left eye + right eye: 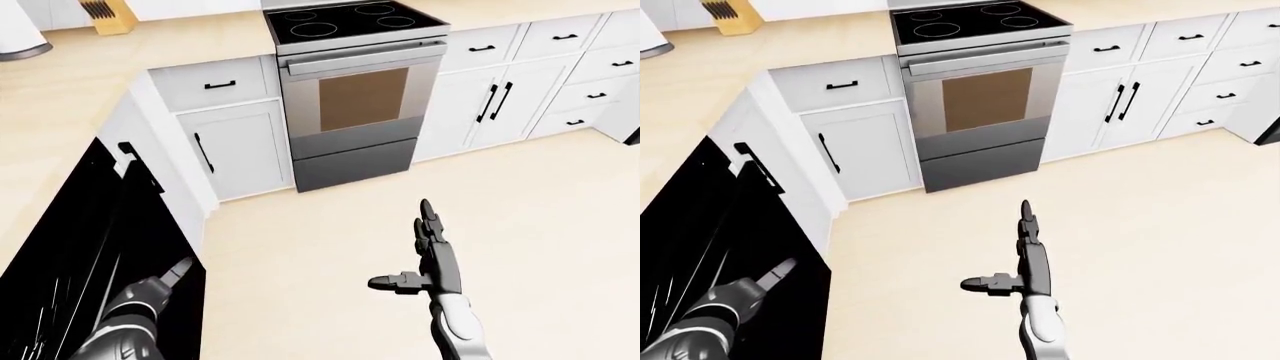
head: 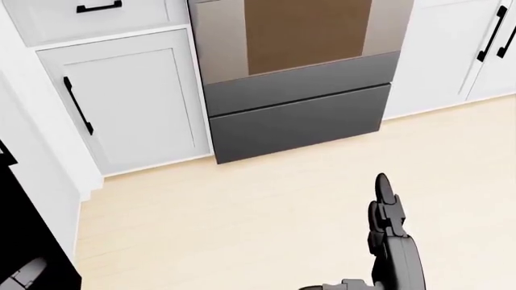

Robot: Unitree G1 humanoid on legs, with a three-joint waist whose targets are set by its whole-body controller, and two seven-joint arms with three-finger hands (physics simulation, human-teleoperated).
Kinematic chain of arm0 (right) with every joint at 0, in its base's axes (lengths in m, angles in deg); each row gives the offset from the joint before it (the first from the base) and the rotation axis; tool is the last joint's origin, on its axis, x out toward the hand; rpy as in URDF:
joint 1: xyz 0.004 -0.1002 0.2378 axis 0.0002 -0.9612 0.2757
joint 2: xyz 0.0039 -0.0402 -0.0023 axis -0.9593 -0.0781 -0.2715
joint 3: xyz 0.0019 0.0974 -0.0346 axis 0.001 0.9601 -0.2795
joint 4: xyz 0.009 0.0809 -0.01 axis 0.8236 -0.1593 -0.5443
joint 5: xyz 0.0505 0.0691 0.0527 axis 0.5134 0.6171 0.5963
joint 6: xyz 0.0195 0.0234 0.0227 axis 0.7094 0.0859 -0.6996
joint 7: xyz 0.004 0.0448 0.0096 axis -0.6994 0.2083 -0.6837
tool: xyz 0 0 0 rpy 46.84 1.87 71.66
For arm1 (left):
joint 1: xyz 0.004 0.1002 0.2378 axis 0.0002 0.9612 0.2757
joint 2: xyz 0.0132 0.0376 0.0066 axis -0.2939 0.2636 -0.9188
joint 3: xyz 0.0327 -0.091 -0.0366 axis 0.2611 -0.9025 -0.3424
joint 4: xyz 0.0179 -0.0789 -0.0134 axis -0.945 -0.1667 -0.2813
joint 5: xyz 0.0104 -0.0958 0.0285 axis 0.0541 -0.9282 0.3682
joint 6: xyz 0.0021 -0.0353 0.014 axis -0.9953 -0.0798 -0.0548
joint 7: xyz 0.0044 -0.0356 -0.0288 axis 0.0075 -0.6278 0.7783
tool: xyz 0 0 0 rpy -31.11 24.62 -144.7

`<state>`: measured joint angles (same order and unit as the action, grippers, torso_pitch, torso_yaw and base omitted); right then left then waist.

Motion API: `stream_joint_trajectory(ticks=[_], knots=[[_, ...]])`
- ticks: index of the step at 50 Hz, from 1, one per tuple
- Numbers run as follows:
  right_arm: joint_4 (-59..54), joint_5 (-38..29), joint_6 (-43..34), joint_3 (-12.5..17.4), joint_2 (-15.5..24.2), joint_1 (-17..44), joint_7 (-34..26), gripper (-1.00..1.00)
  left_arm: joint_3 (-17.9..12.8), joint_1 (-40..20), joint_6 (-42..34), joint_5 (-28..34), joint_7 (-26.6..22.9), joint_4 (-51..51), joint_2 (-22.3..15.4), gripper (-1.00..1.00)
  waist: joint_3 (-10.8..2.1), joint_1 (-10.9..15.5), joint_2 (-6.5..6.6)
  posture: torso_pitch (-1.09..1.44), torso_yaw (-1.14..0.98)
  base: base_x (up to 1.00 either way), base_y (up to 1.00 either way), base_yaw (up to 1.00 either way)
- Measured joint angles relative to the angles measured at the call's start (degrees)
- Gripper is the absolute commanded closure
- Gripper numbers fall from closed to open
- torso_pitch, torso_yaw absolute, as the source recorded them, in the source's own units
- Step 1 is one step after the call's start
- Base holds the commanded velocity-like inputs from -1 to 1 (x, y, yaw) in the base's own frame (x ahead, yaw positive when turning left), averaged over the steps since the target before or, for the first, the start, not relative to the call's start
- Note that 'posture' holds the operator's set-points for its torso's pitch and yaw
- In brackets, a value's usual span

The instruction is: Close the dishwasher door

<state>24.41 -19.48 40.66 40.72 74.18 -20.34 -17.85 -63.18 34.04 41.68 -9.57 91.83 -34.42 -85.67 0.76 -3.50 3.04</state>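
Observation:
The dishwasher door [image 1: 100, 247] is a black panel at the lower left of the left-eye view, swung out from the white cabinet run, with a black handle [image 1: 130, 154] on the white cabinet front beside it. My left hand [image 1: 172, 276] lies against the door's inner face, fingers extended and open. My right hand [image 1: 425, 247] hovers over the floor at centre bottom, fingers straight and thumb out to the left, holding nothing. The dishwasher's inside is hidden.
A stainless oven with a black cooktop [image 1: 350, 22] stands at top centre, white cabinets [image 1: 235, 146] on both sides. A beige counter [image 1: 60, 97] runs along the left, a knife block [image 1: 108, 16] on it. Pale wood floor [image 1: 520, 225] spreads to the right.

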Motion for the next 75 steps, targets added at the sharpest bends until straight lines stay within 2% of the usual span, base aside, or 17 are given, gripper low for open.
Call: stream_joint_trajectory(ticks=[75], knots=[[-0.1, -0.2, -0.1, -0.3, 0.0, 0.3, 0.4, -1.00, -2.1, 5.5, 1.0, -0.9, 0.1, 0.3, -2.4, -1.00, -0.28, -0.7, 2.01, 0.00, 0.00, 0.00, 0.00, 0.00]])
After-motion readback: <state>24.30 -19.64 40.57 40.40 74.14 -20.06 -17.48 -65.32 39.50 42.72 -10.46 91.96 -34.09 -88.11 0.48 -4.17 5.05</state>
